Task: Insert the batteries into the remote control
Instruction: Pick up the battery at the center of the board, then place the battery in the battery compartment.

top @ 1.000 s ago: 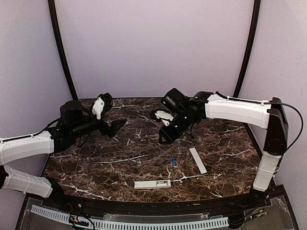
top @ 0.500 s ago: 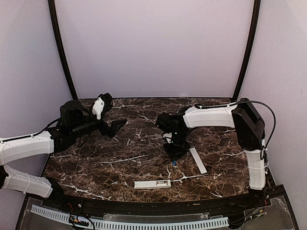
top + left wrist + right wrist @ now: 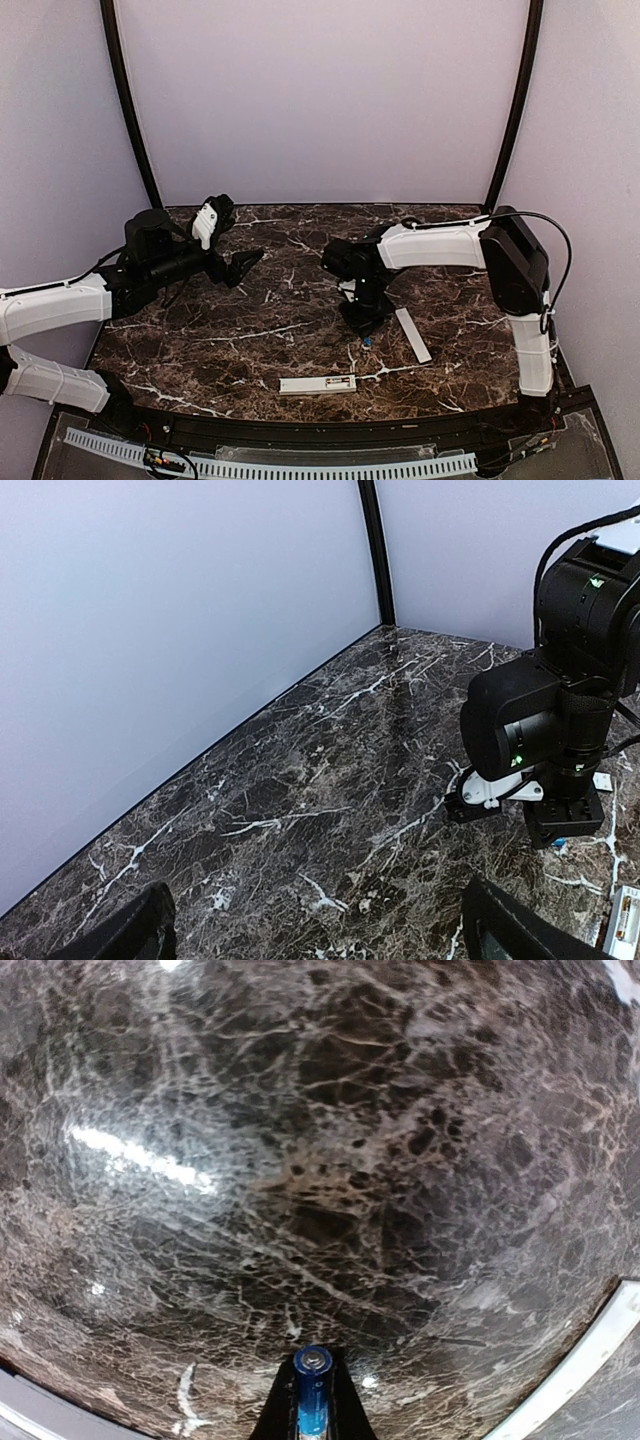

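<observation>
Pickup stage: right hand (image 3: 365, 327) clenched on battery (image 3: 313, 1392), remote control (image 3: 318, 384) nearby to its left apparently not yet fully loaded; left hand (image 3: 245, 264) released.

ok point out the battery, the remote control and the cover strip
battery (image 3: 312, 1402), right wrist view, its blue side
remote control (image 3: 318, 384), top external view, its middle
cover strip (image 3: 412, 334), top external view, its middle

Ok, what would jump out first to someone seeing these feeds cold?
The right gripper, down on the marble table and shut on a blue battery. Then the white remote control lying near the front edge, and the left gripper hanging open, empty, over the left side.
</observation>
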Action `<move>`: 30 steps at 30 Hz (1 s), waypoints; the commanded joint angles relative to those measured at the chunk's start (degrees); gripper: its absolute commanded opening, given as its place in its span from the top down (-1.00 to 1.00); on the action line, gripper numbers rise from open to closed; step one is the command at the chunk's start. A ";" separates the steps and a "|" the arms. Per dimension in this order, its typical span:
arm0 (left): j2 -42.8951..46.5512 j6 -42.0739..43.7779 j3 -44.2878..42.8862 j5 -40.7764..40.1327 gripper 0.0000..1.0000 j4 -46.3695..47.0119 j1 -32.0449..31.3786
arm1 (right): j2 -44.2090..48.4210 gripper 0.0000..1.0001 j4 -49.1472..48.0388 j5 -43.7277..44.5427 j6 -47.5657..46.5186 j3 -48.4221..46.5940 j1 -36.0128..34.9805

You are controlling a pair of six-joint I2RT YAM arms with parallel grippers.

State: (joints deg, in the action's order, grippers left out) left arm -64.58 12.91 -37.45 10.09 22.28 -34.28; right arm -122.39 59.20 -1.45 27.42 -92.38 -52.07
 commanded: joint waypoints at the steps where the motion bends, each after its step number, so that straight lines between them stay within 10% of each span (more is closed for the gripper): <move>1: 1.71 0.93 -0.52 0.29 -0.98 -1.03 0.27 | -1.58 1.00 1.60 -0.70 -1.63 -0.25 -0.47; 17: 2.14 1.51 0.05 2.70 -0.98 -0.62 0.27 | 31.22 1.00 -38.08 -40.88 -28.07 16.07 -0.88; 30: -3.68 27.56 -1.74 21.12 -0.82 -29.85 -11.31 | 36.88 1.00 -46.07 -32.77 -37.59 29.55 -6.79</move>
State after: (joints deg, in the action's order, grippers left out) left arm -68.18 29.17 -39.35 25.43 5.28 -39.86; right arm -88.40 19.38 -38.70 -4.84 -68.10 -55.29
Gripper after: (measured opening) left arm 0.906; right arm 0.052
